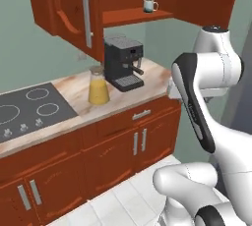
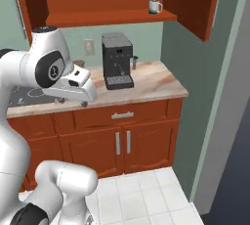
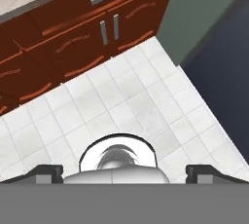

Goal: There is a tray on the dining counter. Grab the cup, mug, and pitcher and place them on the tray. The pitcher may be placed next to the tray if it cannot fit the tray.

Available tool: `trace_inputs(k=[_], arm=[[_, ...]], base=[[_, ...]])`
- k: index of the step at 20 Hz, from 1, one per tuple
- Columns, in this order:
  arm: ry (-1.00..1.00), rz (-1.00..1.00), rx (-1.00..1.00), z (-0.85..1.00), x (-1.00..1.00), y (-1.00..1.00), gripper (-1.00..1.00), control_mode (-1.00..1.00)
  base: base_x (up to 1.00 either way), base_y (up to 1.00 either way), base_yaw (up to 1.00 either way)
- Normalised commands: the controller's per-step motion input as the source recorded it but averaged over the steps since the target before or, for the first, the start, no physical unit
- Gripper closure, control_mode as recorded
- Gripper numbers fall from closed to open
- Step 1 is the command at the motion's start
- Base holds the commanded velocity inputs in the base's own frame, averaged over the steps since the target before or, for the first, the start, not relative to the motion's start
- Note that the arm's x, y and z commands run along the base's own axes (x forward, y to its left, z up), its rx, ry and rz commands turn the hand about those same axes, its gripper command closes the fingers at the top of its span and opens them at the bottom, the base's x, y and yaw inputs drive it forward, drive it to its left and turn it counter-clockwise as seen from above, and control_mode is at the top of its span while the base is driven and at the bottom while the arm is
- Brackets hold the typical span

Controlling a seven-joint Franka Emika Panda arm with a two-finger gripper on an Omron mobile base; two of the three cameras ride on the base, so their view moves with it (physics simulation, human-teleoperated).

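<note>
The pitcher (image 1: 98,87), a clear carafe of orange-yellow liquid, stands on the stovetop counter between the hob and a coffee machine. The white-and-teal mug (image 1: 149,6) sits on the shelf of the open wall cabinet; from the right base it is the mug (image 2: 155,7) at the shelf's right end. My gripper (image 3: 126,172) points down at the floor in front of the lower cabinets, well short of the counter. Its fingertips (image 3: 48,171) stand wide apart and open, with nothing between them. The tray, the cup and the dining counter are out of view.
A black coffee machine (image 1: 123,63) stands right of the pitcher, and a black hob (image 1: 29,104) lies to its left. The wall cabinet's door (image 1: 74,9) hangs open. White floor tiles (image 3: 121,96) lie before the lower cabinets; a green wall (image 2: 205,97) closes the right side.
</note>
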Motion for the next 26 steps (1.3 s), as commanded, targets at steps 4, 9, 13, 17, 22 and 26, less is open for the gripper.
trace_inputs(k=[4, 9, 13, 17, 22, 26], arm=[[0.0, 0.0, 0.0, 0.0, 0.0, 0.0, -1.0, 1.0], [0.0, 0.0, 0.0, 0.0, 0.0, 0.0, -1.0, 1.0], [0.0, 0.0, 0.0, 0.0, 0.0, 0.0, -1.0, 1.0], [0.0, 0.0, 0.0, 0.0, 0.0, 0.0, -1.0, 1.0], [0.0, 0.0, 0.0, 0.0, 0.0, 0.0, -1.0, 1.0], [0.0, 0.0, 0.0, 0.0, 0.0, 0.0, -1.0, 1.0]], base=[[0.6, -0.55, 0.37], [0.61, -0.54, 0.36], [0.58, -0.33, 0.32], [0.69, -0.14, 0.28], [0.61, -0.18, 0.29], [0.59, -0.09, 0.28]])
